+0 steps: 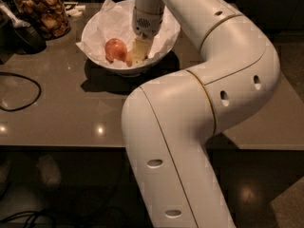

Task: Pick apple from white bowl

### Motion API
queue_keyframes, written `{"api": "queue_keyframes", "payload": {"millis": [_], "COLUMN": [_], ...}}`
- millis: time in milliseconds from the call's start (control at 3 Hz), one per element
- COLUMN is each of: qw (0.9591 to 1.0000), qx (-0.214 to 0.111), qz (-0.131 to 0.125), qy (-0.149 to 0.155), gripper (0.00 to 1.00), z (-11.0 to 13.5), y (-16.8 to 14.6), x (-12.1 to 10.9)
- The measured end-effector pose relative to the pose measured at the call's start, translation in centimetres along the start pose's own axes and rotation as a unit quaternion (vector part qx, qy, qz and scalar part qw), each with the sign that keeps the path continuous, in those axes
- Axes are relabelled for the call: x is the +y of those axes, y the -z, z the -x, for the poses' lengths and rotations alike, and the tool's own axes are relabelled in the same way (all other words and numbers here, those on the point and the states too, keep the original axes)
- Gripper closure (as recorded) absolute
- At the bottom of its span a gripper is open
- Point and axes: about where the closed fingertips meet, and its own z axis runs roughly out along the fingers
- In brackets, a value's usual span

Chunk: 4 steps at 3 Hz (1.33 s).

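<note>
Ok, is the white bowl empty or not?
Not empty. The white bowl holds crumpled paper and a pinkish apple, with the gripper inside it, right beside that apple.

You have one view only. It looks from high up, forward and steeply down, across the near edge of the grey surface point(61, 113). The robot's pale arm point(190, 127) rises from the bottom edge, very close to the lens, and fills the middle and right. Farther off, near the top, sits the white bowl point(95, 27), with the gripper point(139, 51) down inside it. A glass jar point(42, 11) marks the top left corner.
</note>
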Motion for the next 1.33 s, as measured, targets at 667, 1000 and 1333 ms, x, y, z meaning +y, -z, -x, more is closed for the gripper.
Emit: {"api": "queue_keyframes", "payload": {"millis": [667,1000,1333], "qw": [1.0,0.9996,0.9991], "qx": [0.0,-0.016,-0.029], "qz": [0.0,-0.021,-0.032], "qy": [0.0,0.0,0.002], "gripper": [1.0,1.0,1.0], "z": [0.0,0.6,0.9], "y": [0.0,0.8,1.9], "x": [0.0,-0.6,-0.7]}}
